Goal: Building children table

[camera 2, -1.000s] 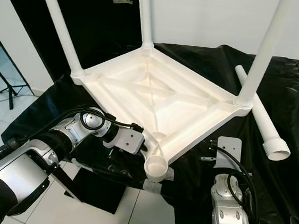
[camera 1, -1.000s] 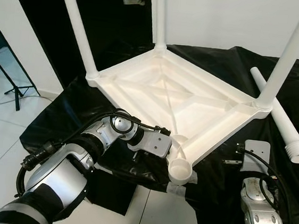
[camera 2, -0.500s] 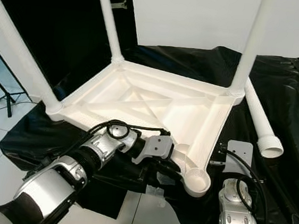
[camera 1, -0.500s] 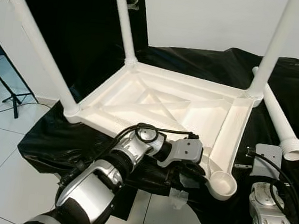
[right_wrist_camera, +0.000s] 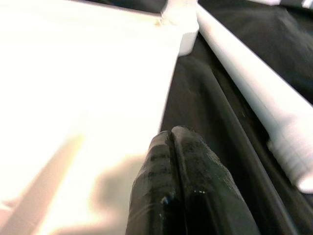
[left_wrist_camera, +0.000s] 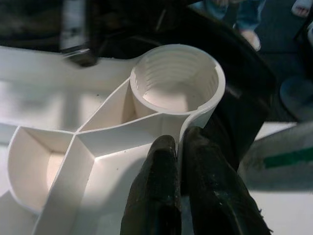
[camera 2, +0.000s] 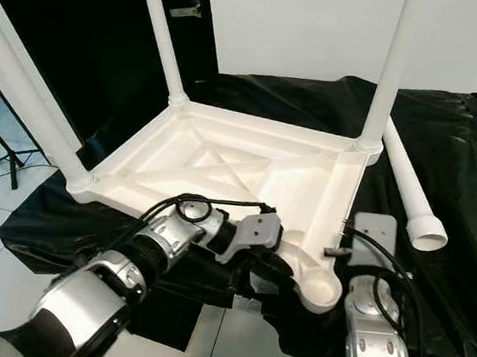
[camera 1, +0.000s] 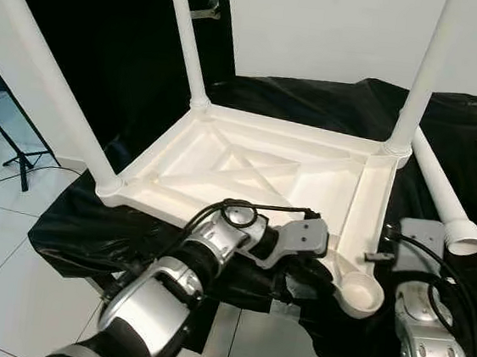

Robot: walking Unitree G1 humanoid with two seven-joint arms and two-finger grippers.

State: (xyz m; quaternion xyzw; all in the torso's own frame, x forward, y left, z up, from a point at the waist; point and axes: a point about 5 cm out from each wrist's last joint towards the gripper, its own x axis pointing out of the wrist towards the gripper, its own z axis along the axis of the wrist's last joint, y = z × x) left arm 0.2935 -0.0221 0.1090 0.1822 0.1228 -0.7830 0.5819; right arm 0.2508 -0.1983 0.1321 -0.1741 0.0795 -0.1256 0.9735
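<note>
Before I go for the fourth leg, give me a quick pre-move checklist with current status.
1. Left gripper clamped on the tabletop rim wall beside the socket: ok.
2. Empty corner socket unobstructed, threads visible: ok.
3. Three legs standing upright in their corners: ok; whether fully screwed in, cannot tell.
4. Loose leg lying on the black sheet to the tabletop's right, unobstructed: ok.
5. Right gripper free to pick: fingers shut with nothing between them, beside the tabletop edge; not ok until opened.
</note>
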